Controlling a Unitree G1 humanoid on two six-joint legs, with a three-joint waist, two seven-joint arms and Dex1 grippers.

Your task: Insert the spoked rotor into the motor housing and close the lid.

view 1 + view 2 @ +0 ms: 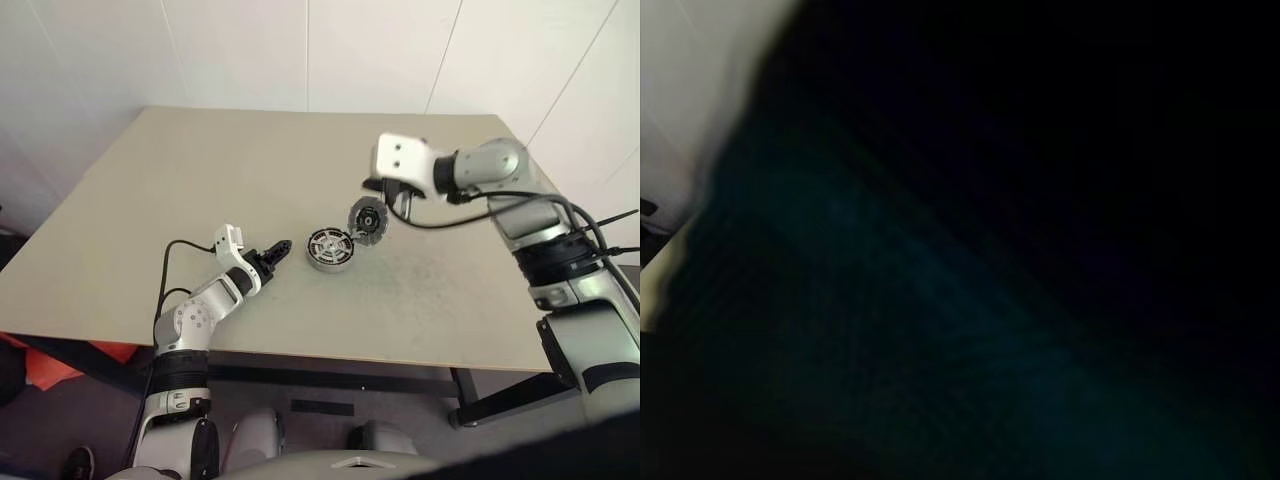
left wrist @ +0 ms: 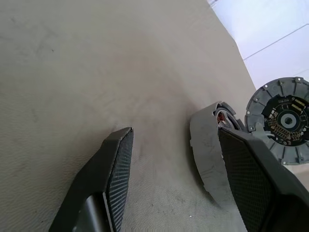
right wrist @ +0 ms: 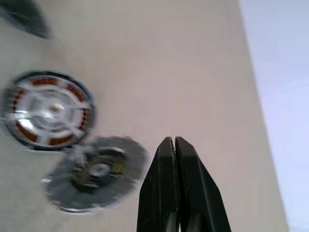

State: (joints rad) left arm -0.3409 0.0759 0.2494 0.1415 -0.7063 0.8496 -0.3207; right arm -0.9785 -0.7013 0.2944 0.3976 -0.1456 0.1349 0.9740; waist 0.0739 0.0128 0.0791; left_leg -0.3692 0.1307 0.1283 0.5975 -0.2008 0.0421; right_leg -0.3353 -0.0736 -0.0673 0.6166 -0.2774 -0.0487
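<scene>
Hovering above the table, right gripper has its two black fingers pressed flat together, holding nothing. It sits just beyond the lid, over the far side of it; whether it touches the lid I can't tell. Right arm is raised, elbow out to the right, forearm reaching in across the table toward the middle, wrist bent down and leftward.

Left gripper is low near the tabletop, fingers spread to a medium gap, nothing between them. In the left wrist view one finger sits in front of the housing wall; contact unclear. Left forearm comes up from the near table edge, angled forward and to the right, gripper close to level.

Motor housing stands on the table about mid-width, just right of the left fingertips. Spoked rotor is already seated inside it, pale spokes over the copper-red windings.

Lid is open, tilted up at the housing's far-right edge, joined there, its inner face with the dark hub and yellowish marks showing.
</scene>
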